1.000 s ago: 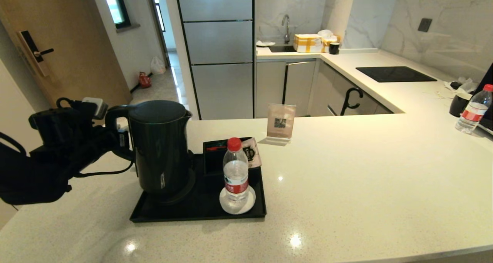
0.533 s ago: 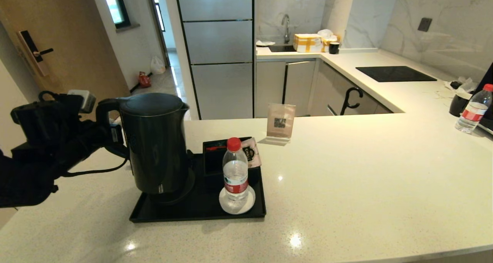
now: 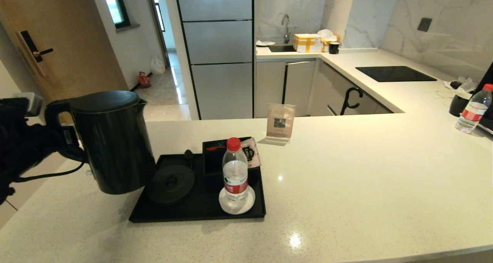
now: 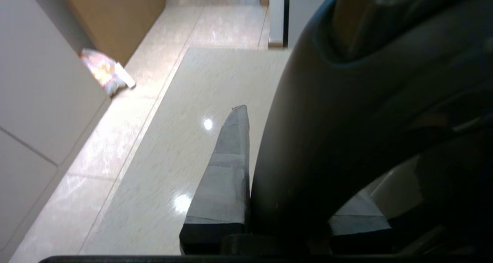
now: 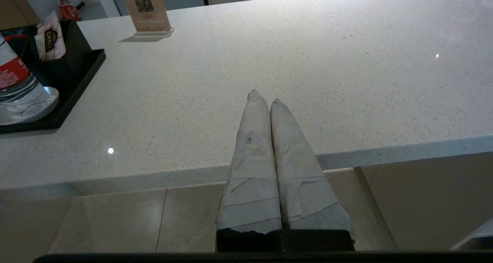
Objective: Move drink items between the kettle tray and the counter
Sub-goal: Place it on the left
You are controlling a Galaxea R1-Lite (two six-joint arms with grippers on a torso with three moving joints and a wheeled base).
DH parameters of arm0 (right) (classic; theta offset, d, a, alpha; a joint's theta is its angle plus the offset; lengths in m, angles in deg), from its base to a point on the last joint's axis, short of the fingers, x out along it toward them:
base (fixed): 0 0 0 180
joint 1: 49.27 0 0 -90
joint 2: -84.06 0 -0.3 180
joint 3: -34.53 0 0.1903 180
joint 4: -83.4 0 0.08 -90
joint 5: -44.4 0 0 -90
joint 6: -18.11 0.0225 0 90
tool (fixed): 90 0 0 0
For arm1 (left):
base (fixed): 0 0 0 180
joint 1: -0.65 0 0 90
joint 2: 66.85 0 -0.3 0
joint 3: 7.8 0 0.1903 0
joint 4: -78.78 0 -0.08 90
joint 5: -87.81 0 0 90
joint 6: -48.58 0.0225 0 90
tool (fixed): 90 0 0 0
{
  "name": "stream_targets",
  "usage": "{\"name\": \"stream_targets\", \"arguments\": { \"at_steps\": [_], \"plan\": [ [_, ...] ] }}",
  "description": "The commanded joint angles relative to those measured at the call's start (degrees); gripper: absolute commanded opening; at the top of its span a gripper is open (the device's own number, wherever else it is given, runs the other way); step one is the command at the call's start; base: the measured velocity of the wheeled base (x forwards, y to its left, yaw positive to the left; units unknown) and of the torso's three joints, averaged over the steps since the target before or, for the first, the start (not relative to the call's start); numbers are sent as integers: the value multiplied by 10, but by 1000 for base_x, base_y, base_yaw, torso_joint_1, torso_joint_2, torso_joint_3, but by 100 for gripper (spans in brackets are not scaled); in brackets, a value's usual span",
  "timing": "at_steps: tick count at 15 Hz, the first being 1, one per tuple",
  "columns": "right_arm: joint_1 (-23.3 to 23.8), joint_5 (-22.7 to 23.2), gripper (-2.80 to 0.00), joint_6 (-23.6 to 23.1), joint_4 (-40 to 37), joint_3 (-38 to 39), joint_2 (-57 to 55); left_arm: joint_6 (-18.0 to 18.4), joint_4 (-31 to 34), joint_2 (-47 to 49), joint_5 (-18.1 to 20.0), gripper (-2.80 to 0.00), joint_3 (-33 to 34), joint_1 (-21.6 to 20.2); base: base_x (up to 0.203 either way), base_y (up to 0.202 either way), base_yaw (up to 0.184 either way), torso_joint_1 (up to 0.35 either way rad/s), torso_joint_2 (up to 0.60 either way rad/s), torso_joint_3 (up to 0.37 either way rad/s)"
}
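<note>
The left gripper (image 3: 57,130) clamped the loop handle of the tall matte black kettle (image 3: 111,139), apparently lifted clear, left of the shallow black tray (image 3: 200,213). The right gripper (image 5: 265,97), fingers pressed together, hung before the speckled off-white counter (image 3: 366,170).

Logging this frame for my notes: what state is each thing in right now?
kettle: lifted off its base, lid shut, held by its handle
left claw: shut on the kettle handle
kettle base: bare, on the kettle tray
water bottle: upright, capped, on the coaster
right claw: shut, empty
</note>
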Motion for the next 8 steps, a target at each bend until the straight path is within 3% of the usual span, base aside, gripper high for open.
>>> {"name": "stream_targets", "arguments": {
  "at_steps": [1,3,8],
  "plan": [
    [0,0,-280,0,0,0,-1,15,5,14,46,-280,-2,-53,0,0,0,0,0,0],
    [0,0,-280,0,0,1,-1,43,4,47,94,-280,-15,-89,0,0,0,0,0,0],
    [0,0,-280,0,0,1,-1,83,3,132,166,-280,-74,-136,0,0,0,0,0,0]
  ]
}}
